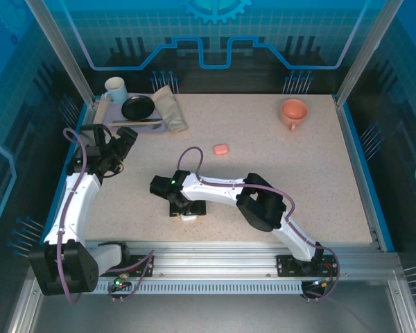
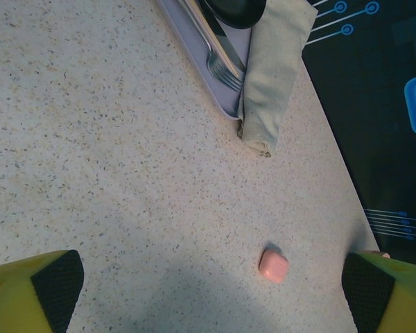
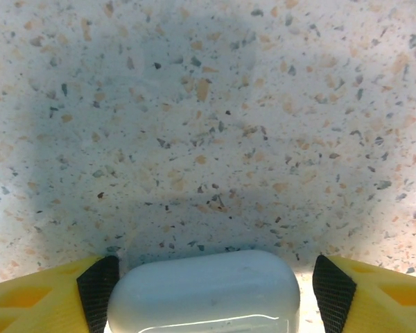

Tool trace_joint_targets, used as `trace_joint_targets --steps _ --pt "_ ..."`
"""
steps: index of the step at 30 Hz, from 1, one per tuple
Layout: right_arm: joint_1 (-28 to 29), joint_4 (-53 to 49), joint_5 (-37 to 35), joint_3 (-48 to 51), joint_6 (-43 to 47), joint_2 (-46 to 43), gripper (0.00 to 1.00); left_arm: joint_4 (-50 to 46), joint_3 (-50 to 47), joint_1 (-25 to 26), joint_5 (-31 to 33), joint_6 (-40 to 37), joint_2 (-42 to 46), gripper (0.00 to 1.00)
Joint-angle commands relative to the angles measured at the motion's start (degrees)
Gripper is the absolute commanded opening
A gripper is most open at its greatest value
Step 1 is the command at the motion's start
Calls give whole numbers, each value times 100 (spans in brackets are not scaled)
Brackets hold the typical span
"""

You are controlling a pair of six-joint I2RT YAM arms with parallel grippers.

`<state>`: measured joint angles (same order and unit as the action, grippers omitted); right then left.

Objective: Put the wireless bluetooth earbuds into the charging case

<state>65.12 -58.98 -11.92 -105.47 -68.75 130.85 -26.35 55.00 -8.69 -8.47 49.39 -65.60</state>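
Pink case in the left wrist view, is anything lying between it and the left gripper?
Nothing visible. Bare speckled table lies between the open left gripper and the pink case; the tray and napkin sit beyond it.

Light blue mug (image 1: 115, 89), black plate (image 1: 138, 107), orange cup (image 1: 294, 111).

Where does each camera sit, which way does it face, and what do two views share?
Top external: above, behind the bases, looking down on the table; left arm and right arm show.
Left wrist: on its arm, looking along the table at the pink case and tray; open left gripper below.
Right wrist: close above the table, facing down; right gripper straddles the white case.
Shared: the pink case, in top external and left wrist.
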Motion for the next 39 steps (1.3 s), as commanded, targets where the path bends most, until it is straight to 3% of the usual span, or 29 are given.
trace_joint_targets --steps 1,11,15,28,39 --pt "106 68 149 103 17 94 76 166 -65 -54 -242 -131 128 99" --pt "23 439 291 558 255 -66 64 254 -218 -47 -537 -105 218 99" --pt "13 550 341 674 605 -186 75 242 -231 -37 -603 -135 251 99" --pt "44 536 550 928 1315 -257 71 256 -166 41 -649 -153 193 99" --pt "-144 990 657 1270 881 -613 47 244 -58 170 -741 -316 49 99"
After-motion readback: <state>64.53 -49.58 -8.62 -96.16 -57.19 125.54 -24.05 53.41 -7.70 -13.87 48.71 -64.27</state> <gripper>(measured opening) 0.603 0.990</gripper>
